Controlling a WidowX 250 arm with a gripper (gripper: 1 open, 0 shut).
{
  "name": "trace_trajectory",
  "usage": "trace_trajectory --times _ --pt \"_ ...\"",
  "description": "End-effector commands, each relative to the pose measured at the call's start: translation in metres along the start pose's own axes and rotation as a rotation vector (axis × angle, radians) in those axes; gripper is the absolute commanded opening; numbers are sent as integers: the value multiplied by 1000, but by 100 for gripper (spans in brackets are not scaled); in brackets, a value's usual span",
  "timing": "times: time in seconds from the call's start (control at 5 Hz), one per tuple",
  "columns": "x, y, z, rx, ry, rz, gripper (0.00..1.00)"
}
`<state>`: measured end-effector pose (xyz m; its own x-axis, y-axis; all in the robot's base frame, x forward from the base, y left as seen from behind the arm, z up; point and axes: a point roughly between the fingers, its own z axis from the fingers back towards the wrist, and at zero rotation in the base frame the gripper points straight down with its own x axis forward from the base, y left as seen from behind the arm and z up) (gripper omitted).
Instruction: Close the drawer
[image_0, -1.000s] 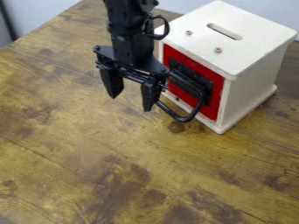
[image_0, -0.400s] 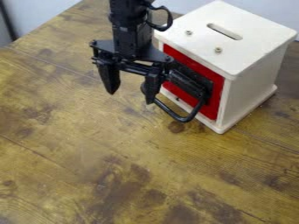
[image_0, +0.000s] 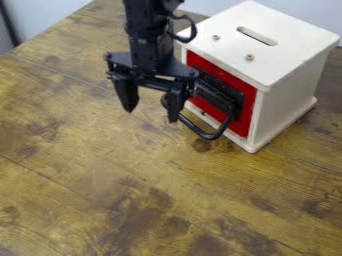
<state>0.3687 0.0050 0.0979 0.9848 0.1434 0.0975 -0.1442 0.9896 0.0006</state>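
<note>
**A:** So what are the jaws (image_0: 150, 102) doing here? They look spread about as wide as they go, nothing in them, pointing straight down over the counter (image_0: 94, 190).

**B:** Yeah, wide open and empty. They hang just in front of the drawer (image_0: 221, 95), near its black handle (image_0: 207, 125), which loops out toward the counter. One finger (image_0: 173, 106) sits right at the handle's near end; can't tell if it touches.

**A:** And the drawer itself?

**B:** Red front, sitting in the cream box (image_0: 267, 55). From this angle it looks flush with the box face rather than poked out, so I'd guess it's shut already.

**A:** Why park the jaws there instead of grabbing the handle?

**B:** My guess: closing only needs a shove. Staying in front of the drawer puts the fingers in place to press on the red face, no grip needed.

**A:** Count?

**B:** One arm, one pair of jaws, one drawer, one handle, one box with one slot on top that I can make out.
</note>
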Motion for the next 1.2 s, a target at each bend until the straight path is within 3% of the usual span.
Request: trace_trajectory --times 0.0,0.4,0.8,1.0 --pt "7 8 31 -14 -87 -44 100" --pt "14 30 33 -11 -96 -60 100" --pt "5 18 12 0 -89 -20 100" --pt "5 1 7 0 -68 -35 100"
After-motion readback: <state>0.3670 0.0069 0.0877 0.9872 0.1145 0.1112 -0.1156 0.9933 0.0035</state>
